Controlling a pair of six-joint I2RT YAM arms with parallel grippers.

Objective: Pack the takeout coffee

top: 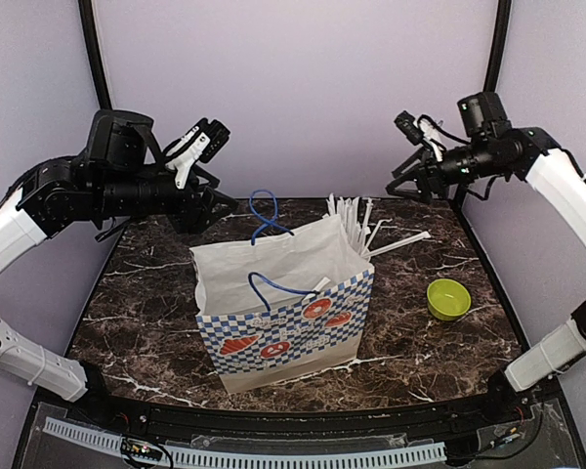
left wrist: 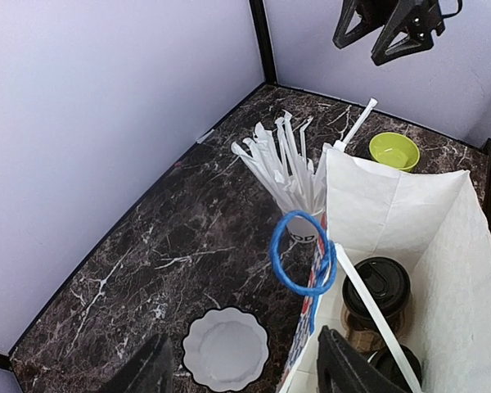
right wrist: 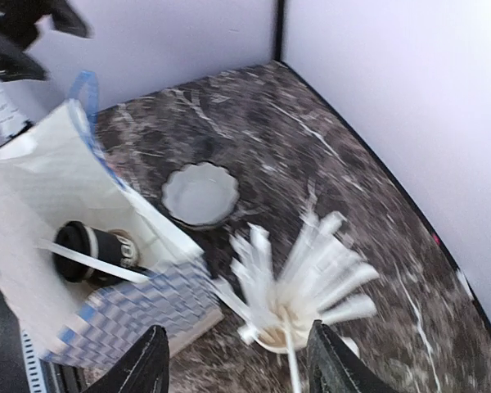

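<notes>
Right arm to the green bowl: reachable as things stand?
Probably yes. The green bowl sits alone on bare table right of the bag, with nothing over it. The right gripper hangs raised on that side, fingers open and empty.

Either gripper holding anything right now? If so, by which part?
Nothing is held. The left gripper and right gripper are both open and empty. A lidded cup sits in the bag.
</notes>
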